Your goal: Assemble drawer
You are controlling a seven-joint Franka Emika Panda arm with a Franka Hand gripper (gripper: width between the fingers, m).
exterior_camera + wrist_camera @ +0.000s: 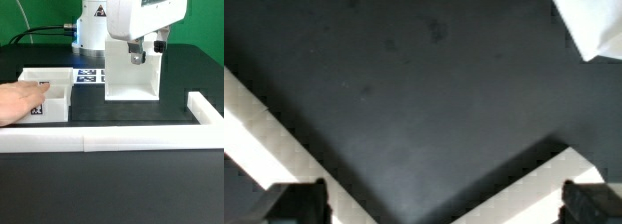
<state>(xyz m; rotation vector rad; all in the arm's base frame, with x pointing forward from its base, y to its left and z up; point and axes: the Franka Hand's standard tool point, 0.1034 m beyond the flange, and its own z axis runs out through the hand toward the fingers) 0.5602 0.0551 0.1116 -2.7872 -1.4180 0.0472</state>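
Note:
The tall white drawer shell [132, 75] stands upright on the black table at the middle back. My gripper [146, 50] hangs in front of it, open and empty. A small white tray [52, 104] with a black-and-white tag lies at the exterior view's left, and another white tray part [45, 74] sits right behind it. In the wrist view my gripper [441, 206] is open with nothing between the dark fingertips [295, 205]. That view shows bare black table and a white corner [598, 30], which I cannot identify.
A person's hand [16, 100] rests on the tray at the left. The marker board [90, 75] lies flat between tray and shell. The long low white border wall [110, 140] runs along the front and turns back at the right; it also shows in the wrist view [269, 150].

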